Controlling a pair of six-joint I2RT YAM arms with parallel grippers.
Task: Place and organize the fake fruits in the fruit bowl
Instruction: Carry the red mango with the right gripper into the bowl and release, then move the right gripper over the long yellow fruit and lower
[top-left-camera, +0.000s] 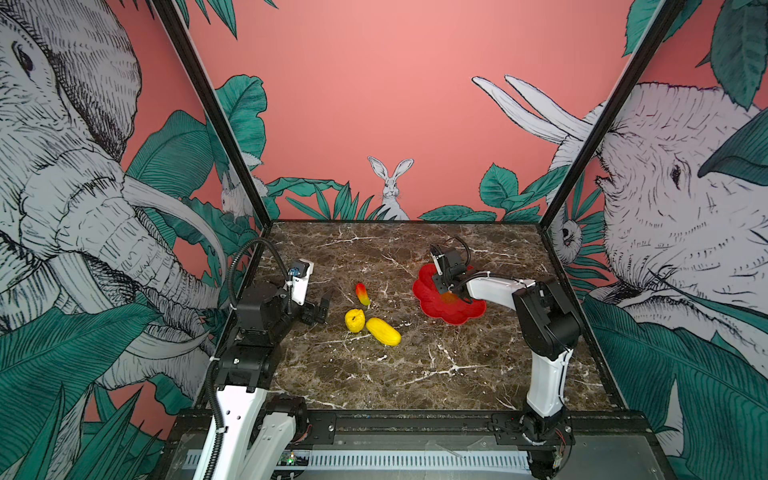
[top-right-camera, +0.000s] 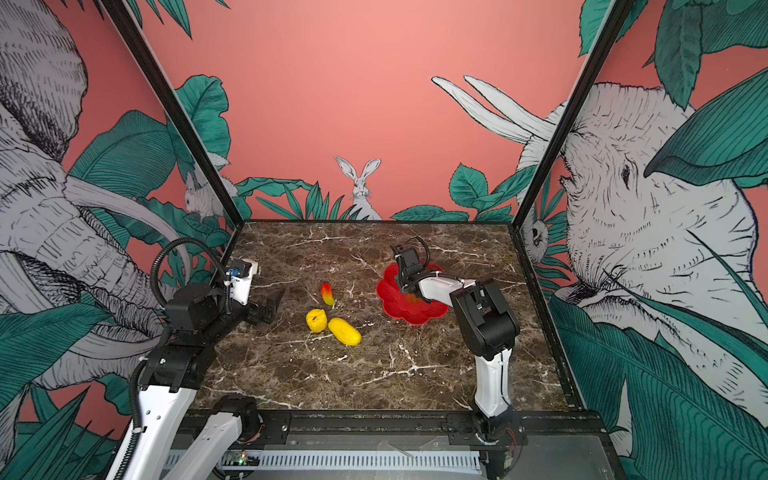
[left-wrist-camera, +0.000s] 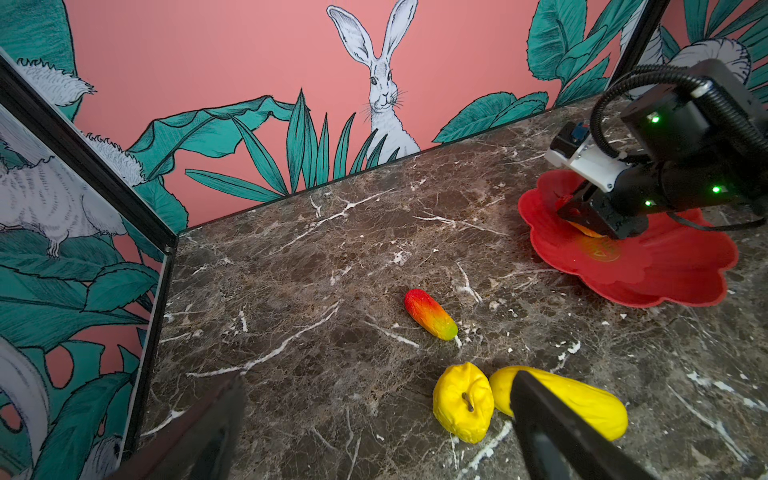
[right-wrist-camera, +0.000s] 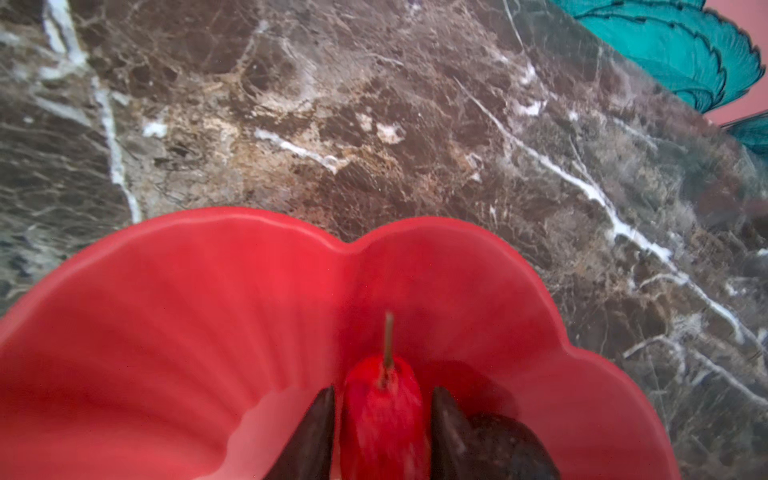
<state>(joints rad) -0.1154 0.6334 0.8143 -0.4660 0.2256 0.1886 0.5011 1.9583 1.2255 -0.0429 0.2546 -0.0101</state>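
With 12 o'clock at the rabbit wall, your fruit bowl (top-left-camera: 455, 313) sits on the marble table (top-left-camera: 415, 374) at about 2 o'clock from its middle. The right gripper (right-wrist-camera: 383, 391) reaches down into the bowl from the 4 o'clock side. It is low and well inside the scalloped rim, probably so that the fruit lands on the dish floor and does not roll off a petal. Between its fingers (right-wrist-camera: 320, 432) lies the slim red fruit (right-wrist-camera: 382, 419), stem pointing toward the rim. The jaws stand slightly parted, with a thin sliver of red dish showing on each side of the fruit, so they flank it without pinching; this reads as the release. A dark rounded shape (right-wrist-camera: 511, 449) sits just beside one finger. You cannot tell whether it is the black fruit or part of the tool. Three pieces wait on the table at about 9 o'clock from its middle: the round yellow fruit (top-left-camera: 354, 320), the long yellow fruit (top-left-camera: 383, 331) just beside it at 4 o'clock, and the second slim fruit (top-left-camera: 363, 294) near it at 12 o'clock. The left gripper (top-left-camera: 322, 306) hangs at 9 o'clock of that cluster, jaws spread wide and empty.
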